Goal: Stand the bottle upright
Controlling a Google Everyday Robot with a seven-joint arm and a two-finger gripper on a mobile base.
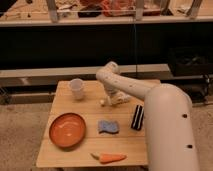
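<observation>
Wooden table (65,97) in front of dark shelving. White arm reaching from lower right, over table's right half, bent at elbow near far-centre edge, then down to tool (108,97) at far-centre of tabletop. Tool low, just above/at surface, right beside bottle (116,99). Tool state: can't tell, since wrist and arm cover it.

Bottle: small, white, lying on its side on table, far-centre, approx. crosswise L-to-R, cap end apparently toward left, near a small pale blob by tool. Touching tool or only beside it: can't tell. Not upright.

Translucent white cup (76,88) upright at far-left part of table, well apart from bottle, to its left. Orange plate (67,130) at near-left, round, sitting flat. Blue sponge (108,126) near table centre, between plate and black bar (137,117). Bar flat on surface, long axis running front-to-back, just beside arm's big white link, right of sponge, nearer than bottle. Orange carrot (111,158) at near edge, lying L-to-R, in front of sponge.

Beyond table: low ledge, dark shelf space, cluttered counter up top w/ reddish items, too unclear to name.
</observation>
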